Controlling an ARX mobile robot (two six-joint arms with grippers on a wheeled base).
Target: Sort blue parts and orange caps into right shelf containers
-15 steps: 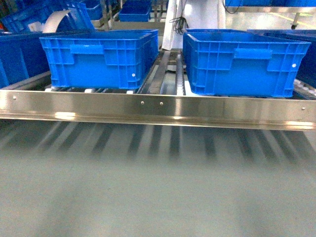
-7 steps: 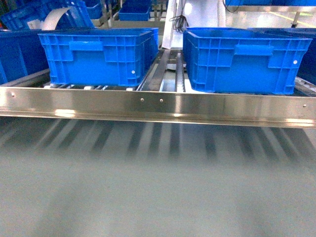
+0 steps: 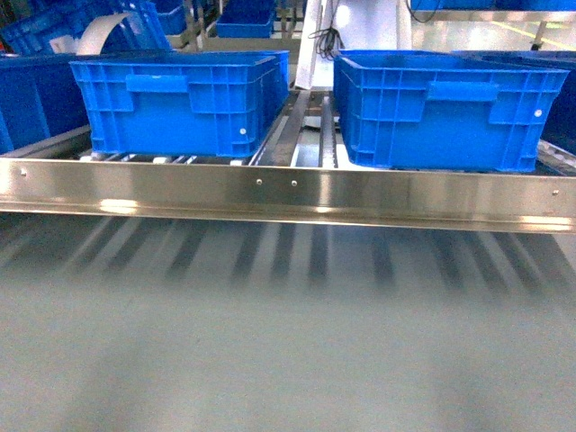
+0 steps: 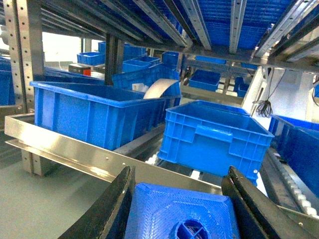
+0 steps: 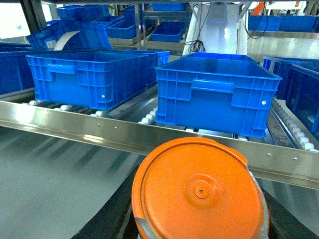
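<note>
In the left wrist view a blue part (image 4: 179,214), a flat textured square with a round hub, sits between the black fingers of my left gripper (image 4: 180,174), which is shut on it. The right wrist view shows in its lower middle an orange cap (image 5: 199,191), flat top toward the camera, with my right gripper (image 5: 199,221) shut on it. Two right shelf containers stand ahead on the roller shelf: a left crate (image 3: 180,108) and a right crate (image 3: 445,112). Neither gripper shows in the head view. Both held things are short of the shelf's front rail.
A shiny steel front rail (image 3: 288,193) runs across the shelf below the crates. A roller gap (image 3: 310,135) separates the two crates. More blue crates (image 4: 94,117) stand on the left and behind. Shelf beams (image 4: 199,25) hang overhead. Grey floor (image 3: 270,342) lies in front.
The head view shifted slightly a second ago, the crates sitting a little higher in the picture, and has held steady over the last half second.
</note>
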